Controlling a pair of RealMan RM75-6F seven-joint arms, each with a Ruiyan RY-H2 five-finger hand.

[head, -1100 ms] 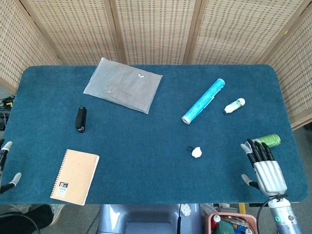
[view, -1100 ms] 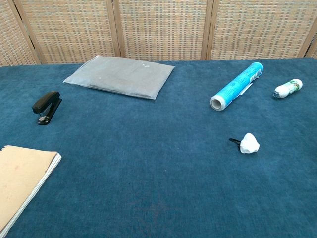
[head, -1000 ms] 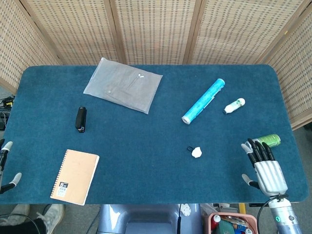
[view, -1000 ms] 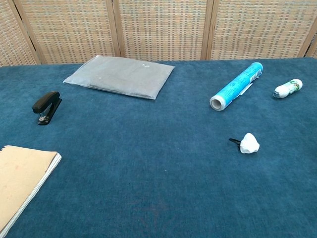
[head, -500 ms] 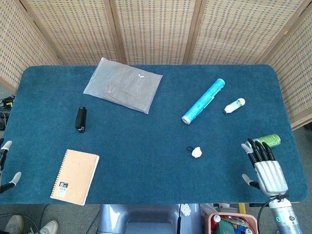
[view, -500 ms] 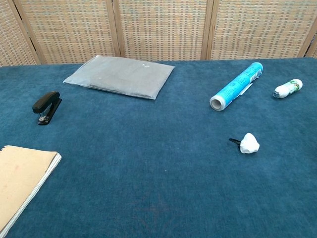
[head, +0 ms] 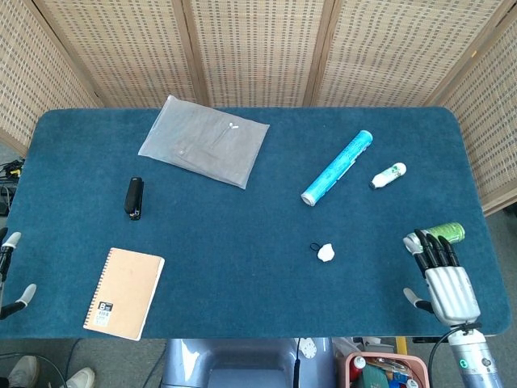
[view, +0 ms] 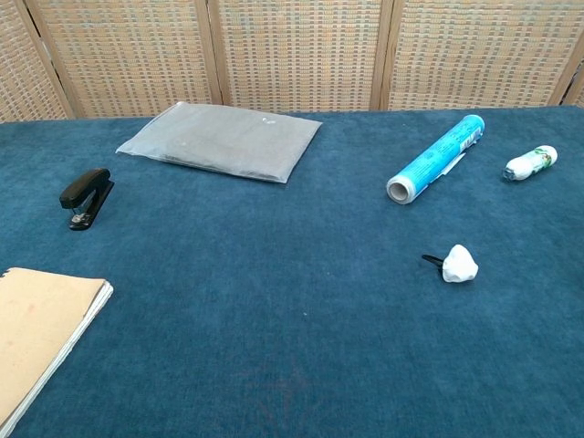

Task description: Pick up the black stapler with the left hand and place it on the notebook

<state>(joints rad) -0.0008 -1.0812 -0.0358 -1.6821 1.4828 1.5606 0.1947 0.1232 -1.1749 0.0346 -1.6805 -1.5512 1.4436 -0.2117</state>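
The black stapler lies flat on the blue table cloth at the left, also seen in the chest view. The tan spiral notebook lies nearer the front edge, below the stapler, and shows at the chest view's lower left. Only two fingertips of my left hand show at the far left edge, spread apart and holding nothing, well away from the stapler. My right hand hovers open at the front right corner with nothing in it.
A grey plastic-wrapped packet lies behind the stapler. To the right are a blue roll, a small white bottle, a white lump with a black clip and a green can by my right hand.
My right hand has slipped slightly toward the front edge. The stapler, notebook and left hand have not moved.
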